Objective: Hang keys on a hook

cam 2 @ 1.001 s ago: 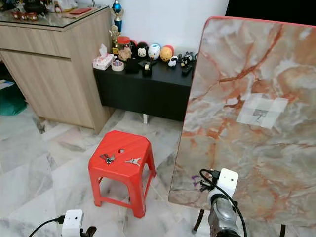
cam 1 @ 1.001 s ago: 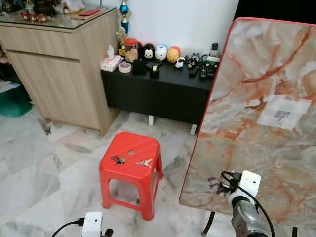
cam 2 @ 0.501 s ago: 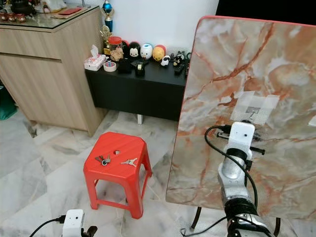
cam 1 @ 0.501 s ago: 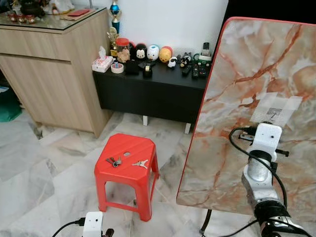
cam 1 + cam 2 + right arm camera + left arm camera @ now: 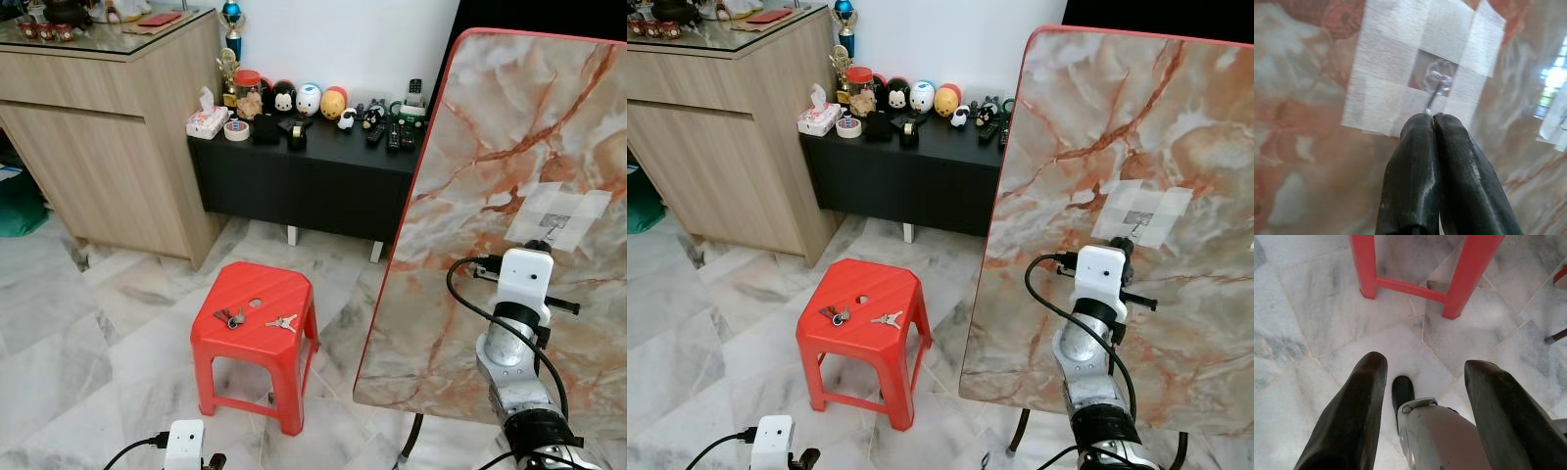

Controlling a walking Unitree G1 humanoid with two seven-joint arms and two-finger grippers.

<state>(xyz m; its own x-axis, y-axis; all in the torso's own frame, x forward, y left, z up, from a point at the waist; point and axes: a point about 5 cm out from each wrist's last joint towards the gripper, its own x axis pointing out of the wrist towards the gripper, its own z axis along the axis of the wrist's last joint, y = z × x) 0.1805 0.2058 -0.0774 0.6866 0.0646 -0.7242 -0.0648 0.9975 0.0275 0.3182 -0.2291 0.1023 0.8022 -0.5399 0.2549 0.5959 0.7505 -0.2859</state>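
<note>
On the red stool (image 5: pixel 257 323), light, jingly keys (image 5: pixel 233 317) are best pinched by the ring; right claw (image 5: pixel 1433 117) is closed empty, left claw (image 5: pixel 1420 377) spread

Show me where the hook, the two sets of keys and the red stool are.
hook (image 5: pixel 1436 83): right wrist view, its clear stem.
keys (image 5: pixel 233 317): left eye view, darker bunch.
keys (image 5: pixel 283 322): left eye view, silver set.
red stool (image 5: pixel 257 286): left eye view, bare seat.

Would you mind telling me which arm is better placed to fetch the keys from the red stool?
Left. The left gripper hangs open by the red stool holding the keys, while the right gripper is raised, shut, at the hook.
</note>
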